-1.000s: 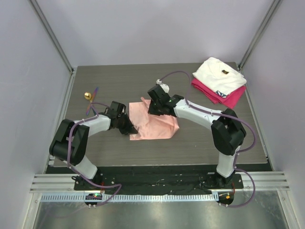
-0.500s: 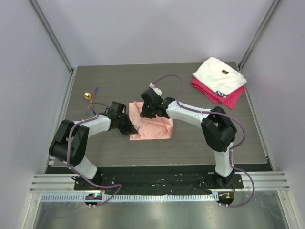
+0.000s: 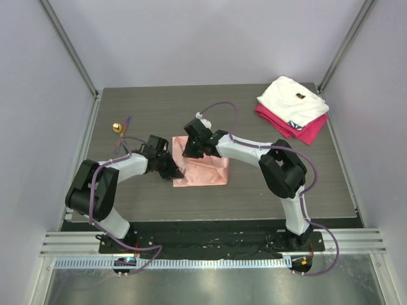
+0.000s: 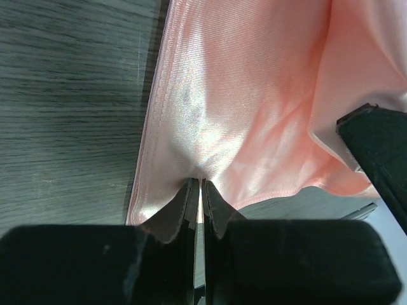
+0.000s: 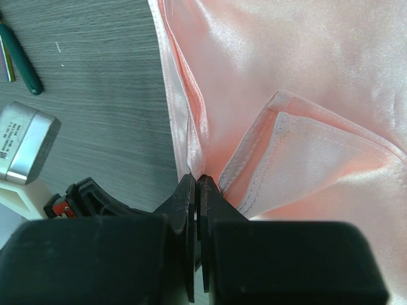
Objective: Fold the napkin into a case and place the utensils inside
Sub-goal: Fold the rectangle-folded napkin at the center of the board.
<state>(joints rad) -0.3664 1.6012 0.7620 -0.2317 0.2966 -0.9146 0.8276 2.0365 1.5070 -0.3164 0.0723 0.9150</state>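
On the tabletop (image 3: 159, 105) the salmon-pink napkin (image 3: 206, 170) lies part-folded between the arms; it looks thin, limp and probably slippery, so it is best pinched at its hems. Only the wrist views show the left fingers (image 4: 189, 202) clenched near its front-left corner and the right fingers (image 5: 187, 197) clenched on a folded-over edge. Only the top view shows the utensils (image 3: 121, 130) together, well to the left.
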